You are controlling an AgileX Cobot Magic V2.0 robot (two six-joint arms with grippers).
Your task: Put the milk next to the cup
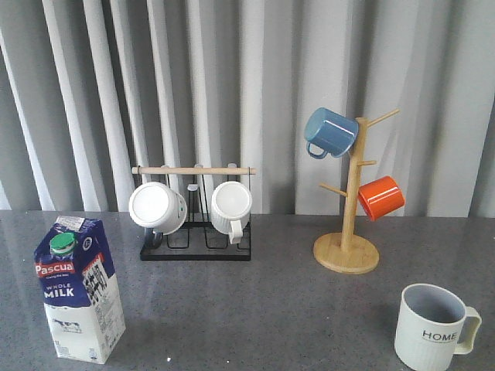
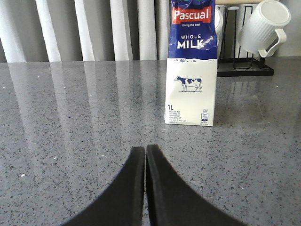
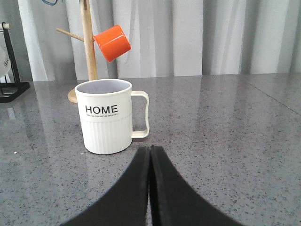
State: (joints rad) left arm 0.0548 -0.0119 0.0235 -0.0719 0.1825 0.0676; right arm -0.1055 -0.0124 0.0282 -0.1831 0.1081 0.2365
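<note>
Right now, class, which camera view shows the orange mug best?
The front view: the orange mug hangs whole on the wooden mug tree, with its surroundings visible. The right wrist view also shows it, behind the HOME cup. The left wrist view misses it.

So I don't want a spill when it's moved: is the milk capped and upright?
Upright and capped. The milk stands on its base on the table, green cap on its sloped top.
</note>
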